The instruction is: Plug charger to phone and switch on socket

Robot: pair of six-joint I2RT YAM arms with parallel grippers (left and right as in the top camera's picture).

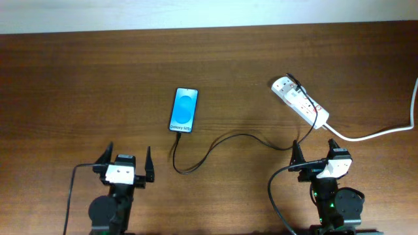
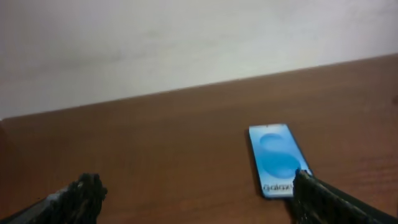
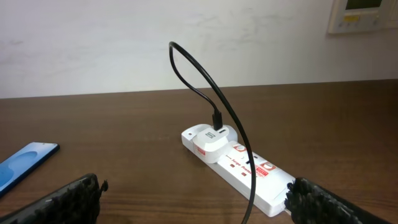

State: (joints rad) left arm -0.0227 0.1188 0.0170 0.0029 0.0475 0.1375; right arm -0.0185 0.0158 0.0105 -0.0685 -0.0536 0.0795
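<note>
Left pincer (image 1: 128,153) and right pincer (image 1: 315,149) are both released, holding nothing. Ahead and right of the left pincer, the phone (image 1: 183,109) lies on the counter (image 1: 78,85). The socket (image 1: 300,101) sits just ahead of the right pincer, and the charger (image 1: 215,145) loops from it to the phone's near edge.

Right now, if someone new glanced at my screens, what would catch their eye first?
The phone stands out first, its bright blue screen lying flat mid-table against the dark wood. Next comes the white socket strip at the far right, with the thin black charger cable curving from its adapter to the phone's near edge. The left gripper and right gripper sit open and empty at the near side.
</note>
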